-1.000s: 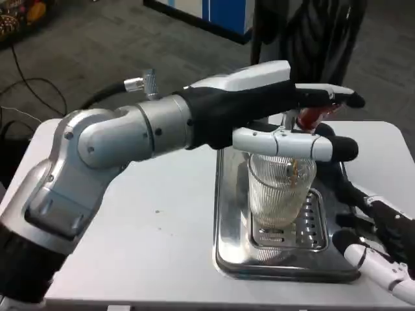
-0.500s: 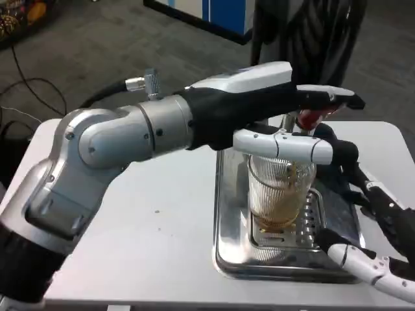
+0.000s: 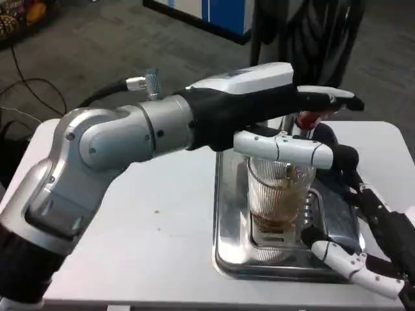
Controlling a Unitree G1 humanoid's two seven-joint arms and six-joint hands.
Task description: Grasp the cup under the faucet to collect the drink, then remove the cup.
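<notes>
Filling step: left hand [image 3: 285, 123] presses the faucet [image 3: 310, 118] w/ cup [image 3: 280, 194] under it; right hand [image 3: 363, 240], fingers apart & empty, must grip cup next.

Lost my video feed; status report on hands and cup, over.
Left robot hand over faucet handle. Right robot hand open beside cup. Cup on drip tray, partly filled.

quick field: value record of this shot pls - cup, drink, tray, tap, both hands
cup: clear ribbed cup upright on the grate of the tray
drink: brown liquid in the cup's lower part
tray: steel drip tray on the white table
tap: red-handled faucet above the cup, partly hidden
left hand: left hand reaching over the cup at the faucet, one finger across the cup's rim
right hand: right hand beside the tray's right edge, fingers apart, holding nothing
</notes>
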